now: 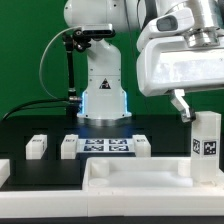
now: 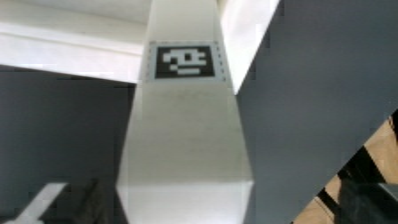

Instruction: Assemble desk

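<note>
Claw (image 1: pixel 198 108) is released: fingers (image 2: pixel 313 110) spread wide, gripping nothing. The upright leg (image 1: pixel 205 146) stands right under it, top end poking up between the fingers, tag facing out. One finger looks very close to the leg's side in the wrist view; can't tell if it touches. The desk top (image 1: pixel 120 170) lies flat on the table (image 1: pixel 30 165) just below the claw, and the upright leg rises from the corner nearest the claw. Main risk as I judge it: the leg may be only loosely seated, so any sideways drift when I lift off could make a finger clip it and tip it or pop it out. Pull straight up, no swing. Second risk: if I close in to twist it, an off-centre squeeze could shove the leg askew and jam the joint. The rim hides the foot of the leg, so how well it's seated is a guess. Around: three loose legs sit on the table well away from the claw, toward the exterior view's left: the near leg (image 1: pixel 140 146), the middle leg (image 1: pixel 68 146) and the far leg (image 1: pixel 37 146). The marker board (image 1: pixel 105 146) lies between the near and middle ones. The robot base (image 1: pixel 103 85) is behind them. Nothing blocks the way over there except the upright leg itself, so I must clear its top first.
</note>
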### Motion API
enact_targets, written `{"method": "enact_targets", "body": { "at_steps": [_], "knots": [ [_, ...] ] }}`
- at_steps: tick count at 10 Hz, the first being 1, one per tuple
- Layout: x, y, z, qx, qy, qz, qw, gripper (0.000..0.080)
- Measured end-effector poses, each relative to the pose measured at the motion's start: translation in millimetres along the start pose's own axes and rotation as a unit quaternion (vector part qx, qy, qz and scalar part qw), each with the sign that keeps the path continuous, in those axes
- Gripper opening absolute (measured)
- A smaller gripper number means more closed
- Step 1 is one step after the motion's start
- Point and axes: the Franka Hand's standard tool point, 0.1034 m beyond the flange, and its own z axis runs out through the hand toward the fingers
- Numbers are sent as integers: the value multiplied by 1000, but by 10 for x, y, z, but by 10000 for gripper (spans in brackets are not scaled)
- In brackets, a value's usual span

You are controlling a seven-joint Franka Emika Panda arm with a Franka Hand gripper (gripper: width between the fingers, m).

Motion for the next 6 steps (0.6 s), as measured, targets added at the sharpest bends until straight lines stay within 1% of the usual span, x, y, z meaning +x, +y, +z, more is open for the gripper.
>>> {"method": "enact_targets", "body": {
  "at_steps": [1,2,3,4,5,6],
  "knots": [
    [-24,-31,27,8,-49,8,999,649],
    [-27,-12,40,13,-90,11,996,649],
    [-46,53,69,14,-124,15,992,649],
    [-47,146,110,12,-134,19,991,649],
    [-139,234,127,16,-194,26,980,649],
    [-123,247,138,17,-206,27,978,649]
  ]
}}
